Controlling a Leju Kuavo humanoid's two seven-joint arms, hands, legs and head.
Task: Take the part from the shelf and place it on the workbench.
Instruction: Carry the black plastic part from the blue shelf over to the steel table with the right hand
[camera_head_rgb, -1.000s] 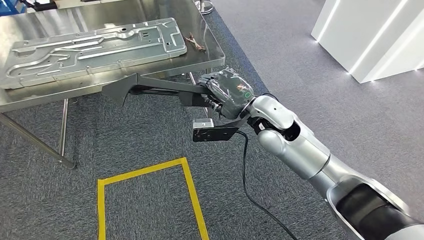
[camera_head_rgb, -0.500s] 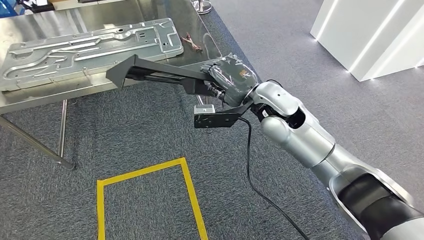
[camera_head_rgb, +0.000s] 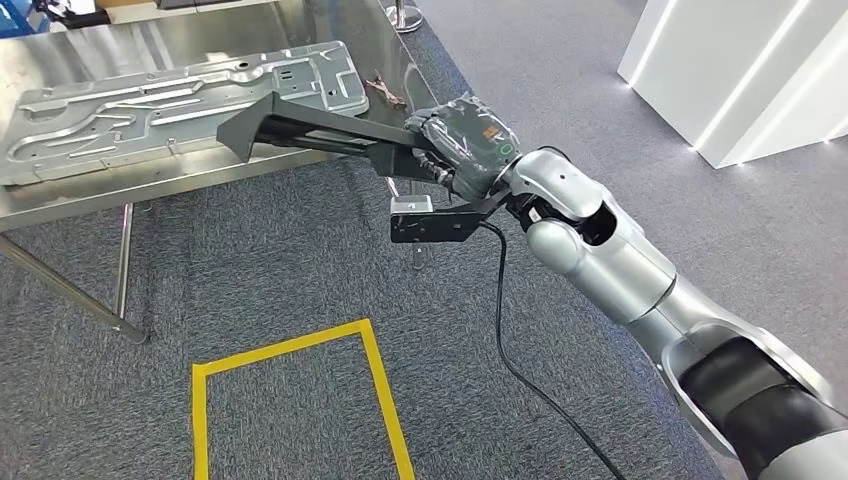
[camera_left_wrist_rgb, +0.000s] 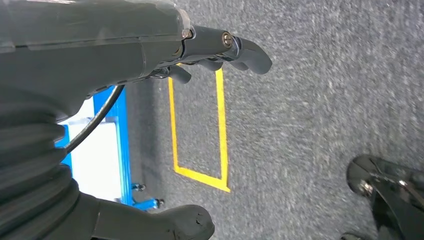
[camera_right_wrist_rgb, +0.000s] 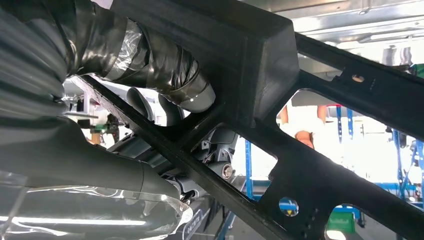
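Right hand (camera_head_rgb: 462, 150) grips black frame part (camera_head_rgb: 310, 132), held in the air over the workbench's (camera_head_rgb: 60, 195) near edge, far tip above the grey panel (camera_head_rgb: 180, 100). Left hand (camera_left_wrist_rgb: 150, 50) hangs over carpet, fingers apart, holding nothing.

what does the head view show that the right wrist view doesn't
Head view alone: the shiny steel workbench carrying a large stamped silver metal panel, the yellow tape rectangle on the grey carpet, a white block-shaped structure, and the whole silver right arm.

Right wrist view alone: a close look at the round holes in the part's bars and blue frames in the bright background.

Both: the right robot hand gripping the black angular frame part.
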